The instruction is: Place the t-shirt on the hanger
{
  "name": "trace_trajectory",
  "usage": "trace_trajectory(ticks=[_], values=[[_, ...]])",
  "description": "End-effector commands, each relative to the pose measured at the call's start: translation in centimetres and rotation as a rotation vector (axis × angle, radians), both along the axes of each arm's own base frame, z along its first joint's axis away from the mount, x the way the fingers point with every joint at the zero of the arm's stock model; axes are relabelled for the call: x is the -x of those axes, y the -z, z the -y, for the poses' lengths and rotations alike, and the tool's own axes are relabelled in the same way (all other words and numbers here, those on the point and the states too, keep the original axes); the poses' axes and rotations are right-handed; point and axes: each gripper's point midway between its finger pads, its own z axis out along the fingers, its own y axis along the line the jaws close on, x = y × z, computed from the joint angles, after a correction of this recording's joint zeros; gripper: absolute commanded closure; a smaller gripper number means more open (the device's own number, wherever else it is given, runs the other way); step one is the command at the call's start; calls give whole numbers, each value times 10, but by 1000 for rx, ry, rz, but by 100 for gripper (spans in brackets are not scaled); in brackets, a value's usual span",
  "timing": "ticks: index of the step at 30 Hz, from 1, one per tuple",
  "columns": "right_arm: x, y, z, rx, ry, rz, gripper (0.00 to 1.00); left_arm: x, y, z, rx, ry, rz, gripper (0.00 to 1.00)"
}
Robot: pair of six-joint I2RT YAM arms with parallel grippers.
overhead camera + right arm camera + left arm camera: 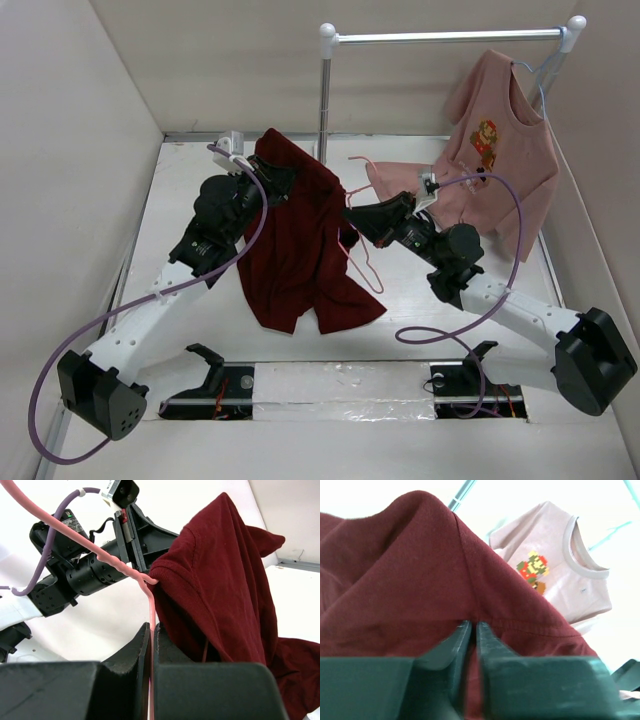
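The top camera looks down over the table (330, 350) from behind. Each wrist camera peers closely past its fingers (447, 647), the left seemingly tilted upward; all share the t-shirt (295, 240).

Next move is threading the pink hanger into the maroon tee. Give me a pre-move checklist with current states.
1. Left tool clamped on the t-shirt: ok, the fold is pinched and lifted.
2. Right tool clamped on the hanger: ok, the wire runs between the fingers.
3. Hanger tip at a shirt opening: cannot tell; the wire meets a hemmed edge, but which opening it is isn't clear.
4. Shirt hanging free: not ok, its lower part lies bunched on the table.
5. Hanger hook free of cloth: ok in the top view.
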Motion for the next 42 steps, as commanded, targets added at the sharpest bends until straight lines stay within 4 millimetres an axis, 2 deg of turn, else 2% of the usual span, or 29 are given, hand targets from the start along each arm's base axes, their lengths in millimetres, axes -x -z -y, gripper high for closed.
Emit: trace_trajectory(ticks=[1,3,7,12,13,15,16,18,20,21,23,24,25,27,33,35,38,39,41,42], values=[[10,-46,10,-104,3,132,100,2,-26,1,38,14,82,98],[10,-44,10,-104,2,130,100,1,-29,1,33,11,86,100],[11,-36,8,-95,0,115,100,3,-50,-4,29,-4,129,100],[11,-15,4,-51,-1,79,100,1,-74,-12,17,-47,171,100],[12,-13,5,-44,1,82,100,2,-87,-15,10,-53,190,100],[15,-6,2,-20,-9,74,100,-2,-92,-15,-10,-65,191,100],[21,-8,0,-14,-18,91,100,-1,-101,-16,-28,-66,200,100],[23,-6,0,8,-20,93,100,-5,-102,-10,-56,-43,192,100],[35,-16,-3,23,-49,142,100,-5,-112,-7,-96,-19,190,100],[36,-14,-5,49,-58,141,100,-11,-106,-2,-121,-8,172,100],[49,-28,-6,57,-84,203,100,-10,-111,-1,-169,9,158,100],[49,-29,-5,69,-80,202,100,-11,-106,7,-188,50,142,100],[51,-33,-3,68,-75,221,100,-8,-112,7,-200,63,141,100],[60,-51,4,41,-68,268,100,-5,-112,16,-228,124,139,100],[52,-86,28,-63,77,301,100,18,-116,40,-290,273,142,100],[47,-86,26,-75,84,290,100,25,-119,42,-277,301,155,100],[35,-74,14,-40,77,255,100,37,-138,28,-218,250,225,100],[33,-74,13,-53,76,252,100,47,-150,19,-196,228,258,100],[25,-63,10,-62,82,211,100,51,-152,14,-163,209,276,100],[22,-61,9,-60,88,201,100,60,-160,9,-143,202,304,100]])
